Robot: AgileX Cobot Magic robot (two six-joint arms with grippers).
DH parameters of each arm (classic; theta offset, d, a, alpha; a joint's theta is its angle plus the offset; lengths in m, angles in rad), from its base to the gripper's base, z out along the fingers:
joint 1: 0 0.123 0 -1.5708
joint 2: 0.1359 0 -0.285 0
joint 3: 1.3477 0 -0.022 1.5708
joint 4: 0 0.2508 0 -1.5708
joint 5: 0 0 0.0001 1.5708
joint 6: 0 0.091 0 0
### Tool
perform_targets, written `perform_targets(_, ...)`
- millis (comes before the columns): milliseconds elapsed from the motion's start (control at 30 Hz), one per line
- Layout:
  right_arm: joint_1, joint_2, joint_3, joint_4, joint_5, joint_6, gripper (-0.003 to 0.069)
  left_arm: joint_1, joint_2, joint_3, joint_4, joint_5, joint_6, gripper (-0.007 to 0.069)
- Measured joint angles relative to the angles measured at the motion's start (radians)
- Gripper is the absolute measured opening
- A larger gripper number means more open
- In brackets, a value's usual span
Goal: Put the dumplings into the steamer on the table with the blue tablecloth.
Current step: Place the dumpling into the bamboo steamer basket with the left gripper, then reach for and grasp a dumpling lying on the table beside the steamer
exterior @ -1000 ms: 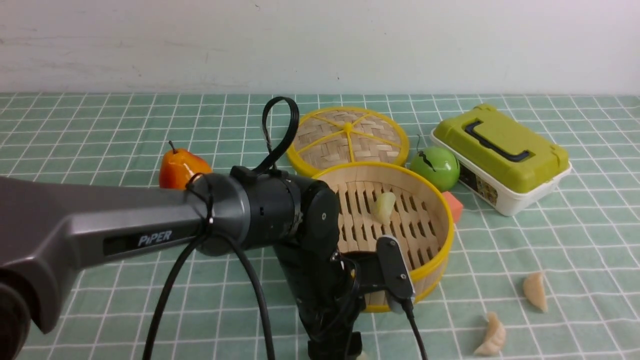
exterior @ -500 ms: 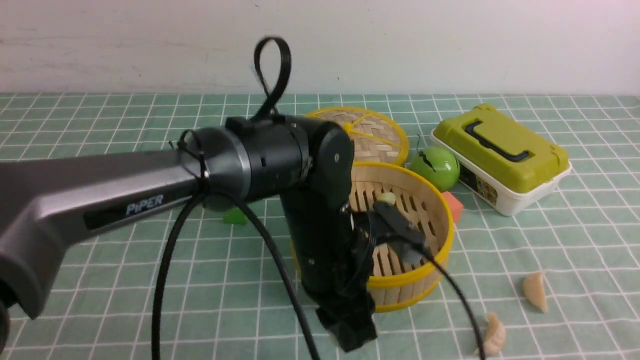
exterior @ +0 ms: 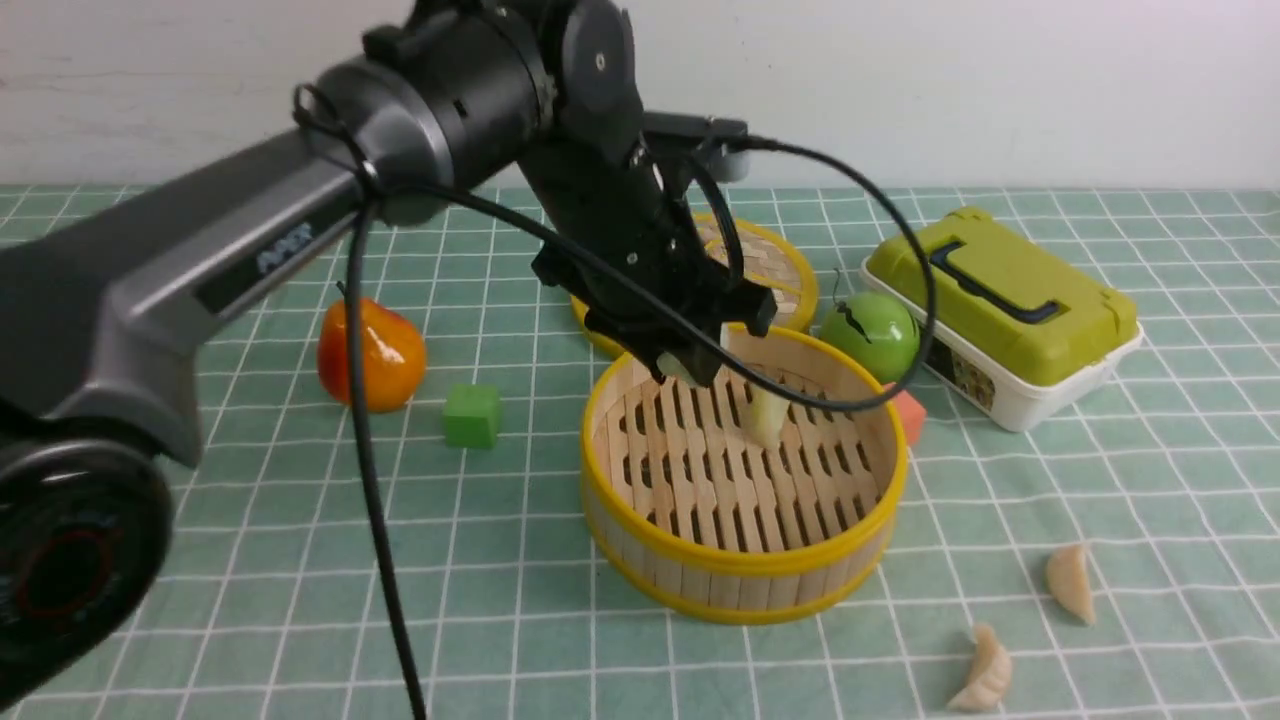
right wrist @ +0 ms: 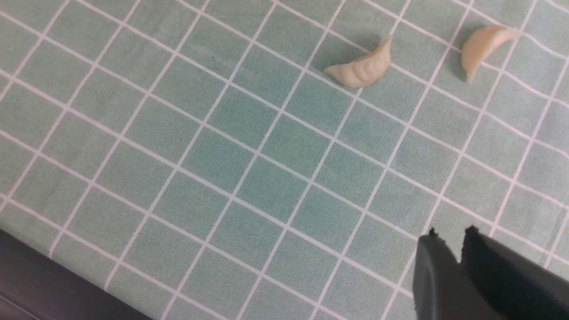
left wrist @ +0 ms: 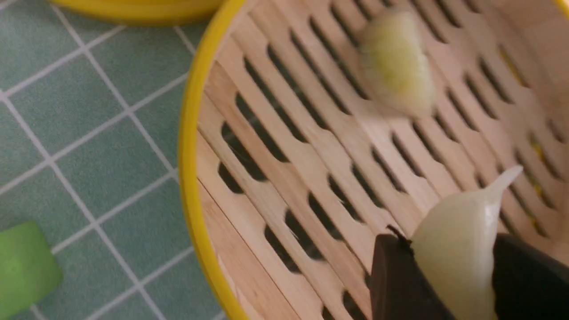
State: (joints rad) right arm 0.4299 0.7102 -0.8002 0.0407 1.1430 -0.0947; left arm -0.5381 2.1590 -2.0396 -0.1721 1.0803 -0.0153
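Note:
The bamboo steamer (exterior: 700, 565) stands mid-table on the teal grid cloth (exterior: 200, 560). One pale dumpling (exterior: 765, 415) lies on its slatted floor. My left gripper (exterior: 690, 365) hangs over the steamer's far part, shut on a second dumpling (left wrist: 462, 231). In the left wrist view the gripper (left wrist: 451, 242) holds it above the slats, with the lying dumpling (left wrist: 395, 62) and the steamer's rim (left wrist: 189, 155) beyond. Two more dumplings (exterior: 1070, 582) (exterior: 985, 670) lie on the cloth at the front right. My right gripper (right wrist: 451, 233) is partly open and empty above the cloth, apart from these two dumplings (right wrist: 362, 66) (right wrist: 482, 44).
The woven lid (exterior: 770, 265) lies behind the steamer. A green apple (exterior: 870, 335), an orange block (exterior: 908, 412) and a green-lidded box (exterior: 1000, 300) stand at the right. An orange pear (exterior: 370, 352) and a green cube (exterior: 472, 415) stand at the left.
My left arm has risen from low at the table's front and swung back over the steamer, carrying the dumpling. The other dumplings have not moved.

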Motion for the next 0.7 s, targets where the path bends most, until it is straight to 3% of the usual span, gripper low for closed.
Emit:
perform_targets(267, 0.0, 0.099, 0.0, -0.019, 0.001, 0.095, 0.0108, 0.004, 0.138, -0.003, 0.003, -0.123, -0.011, 0.0241)
perform_targets(367, 0.0, 0.161, 0.0, -0.019, -0.032, 0.129, 0.0134, 0.004, 0.146, -0.004, 0.015, -0.149, -0.012, 0.0298)
perform_targets(600, 0.0, 0.339, 0.0, -0.019, -0.216, 0.235, 0.0321, 0.004, 0.069, -0.019, 0.042, -0.054, -0.012, 0.0555)
perform_targets(667, 0.0, 0.384, 0.0, -0.019, -0.269, 0.259, 0.0383, 0.004, 0.039, -0.037, 0.057, 0.001, -0.012, 0.0584)
perform_targets(700, 0.0, 0.456, 0.0, -0.019, -0.353, 0.286, 0.0452, 0.004, -0.015, -0.07, 0.086, 0.082, -0.013, 0.0596)
